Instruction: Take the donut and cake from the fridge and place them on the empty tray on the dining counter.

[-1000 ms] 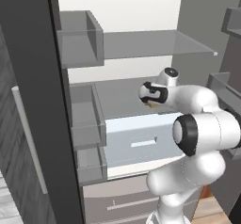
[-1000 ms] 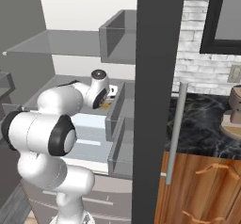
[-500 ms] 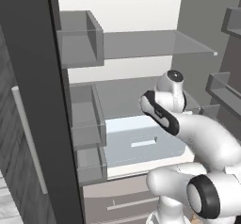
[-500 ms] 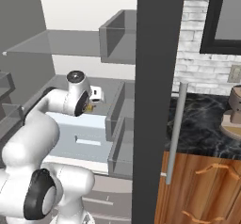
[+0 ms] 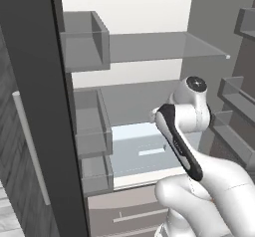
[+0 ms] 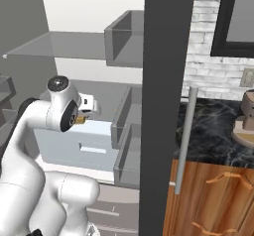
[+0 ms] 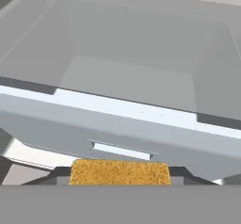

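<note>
Inside the open fridge [image 5: 149,86], above its pale drawer [image 7: 117,129], your tool [image 7: 120,177] grips the cake [image 7: 120,172].

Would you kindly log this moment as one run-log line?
stage: lifting out of fridge | end effector: shut on cake | position: over drawer | tray: pending

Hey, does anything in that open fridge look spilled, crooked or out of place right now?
Nothing stands out. The fridge stands open, its glass shelf level and the grey bins straight. The pale drawer sits square. In the hand view a tan-orange piece, the cake, sits between the jaws of the gripper. No spills show.
</note>
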Controlling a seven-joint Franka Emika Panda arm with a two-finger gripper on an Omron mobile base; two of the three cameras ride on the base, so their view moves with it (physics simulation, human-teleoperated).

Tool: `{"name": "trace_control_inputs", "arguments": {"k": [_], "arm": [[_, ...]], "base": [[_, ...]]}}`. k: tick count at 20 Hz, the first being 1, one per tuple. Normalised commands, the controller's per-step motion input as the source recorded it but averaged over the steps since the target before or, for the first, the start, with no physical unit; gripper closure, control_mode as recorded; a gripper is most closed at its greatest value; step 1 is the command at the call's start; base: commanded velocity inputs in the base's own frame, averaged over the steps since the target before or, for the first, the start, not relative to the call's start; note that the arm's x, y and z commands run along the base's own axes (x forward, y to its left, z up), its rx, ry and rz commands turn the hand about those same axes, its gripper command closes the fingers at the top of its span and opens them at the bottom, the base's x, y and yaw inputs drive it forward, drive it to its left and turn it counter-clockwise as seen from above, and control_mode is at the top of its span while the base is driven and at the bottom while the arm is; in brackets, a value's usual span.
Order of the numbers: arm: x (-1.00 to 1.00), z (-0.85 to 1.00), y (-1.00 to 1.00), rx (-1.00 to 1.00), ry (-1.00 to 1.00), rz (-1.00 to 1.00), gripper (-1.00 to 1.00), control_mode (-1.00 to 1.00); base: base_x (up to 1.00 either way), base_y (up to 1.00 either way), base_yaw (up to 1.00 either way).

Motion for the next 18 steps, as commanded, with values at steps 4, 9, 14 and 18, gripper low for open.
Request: {"name": "trace_control_inputs", "arguments": {"k": [4, 9, 14, 18], "arm": [[-0.55, 0.38, 0.01, 0.0, 0.07, 0.0, 1.0, -1.0], [-0.26, 0.06, 0.0, 0.0, 0.01, 0.0, 1.0, 1.0], [0.0, 0.0, 0.0, 0.0, 0.0, 0.0, 1.0, 1.0], [0.0, 0.0, 0.0, 0.0, 0.0, 0.0, 1.0, 1.0]], "base": [[0.0, 0.0, 0.0], [-0.38, 0.0, -0.01], [-1.0, 0.0, -0.05], [-1.0, 0.0, 0.02]]}}
